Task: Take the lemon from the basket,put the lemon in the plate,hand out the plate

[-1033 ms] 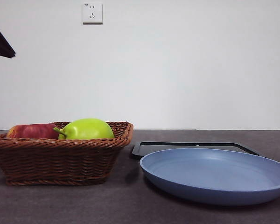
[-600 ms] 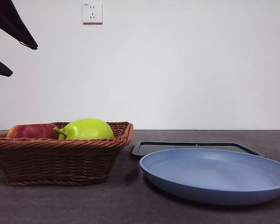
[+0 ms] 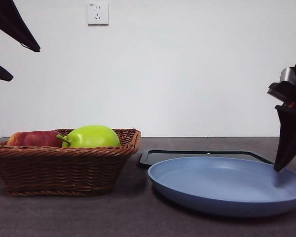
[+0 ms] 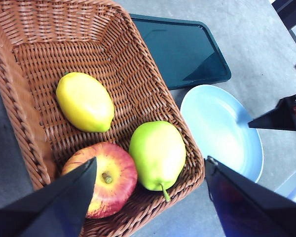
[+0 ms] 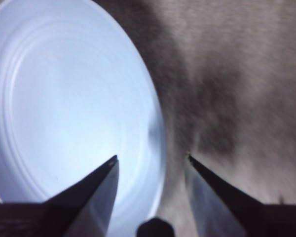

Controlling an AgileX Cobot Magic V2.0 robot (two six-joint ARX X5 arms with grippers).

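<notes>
The yellow lemon (image 4: 85,101) lies in the brown wicker basket (image 4: 138,89) beside a red apple and a green stemmed fruit; the front view hides it behind the basket (image 3: 64,170) wall. My left gripper (image 4: 150,170) is open, high above the basket; it shows at the front view's top left (image 3: 10,47). The light blue plate (image 3: 227,185) stands on the table to the right of the basket. My right gripper (image 5: 150,159) is open, its jaws astride the plate's rim (image 5: 155,123); it shows at the front view's right edge (image 3: 287,143).
A red apple (image 4: 106,177) and a green stemmed fruit (image 4: 158,153) share the basket with the lemon; both rise above its rim in the front view (image 3: 91,136). A flat black tray (image 3: 202,155) lies behind the plate. A wall socket (image 3: 97,13) is on the white wall.
The right gripper has come down into the front view at the right edge, to the plate's rim. The left gripper moved further into view at the top left, then held still.
</notes>
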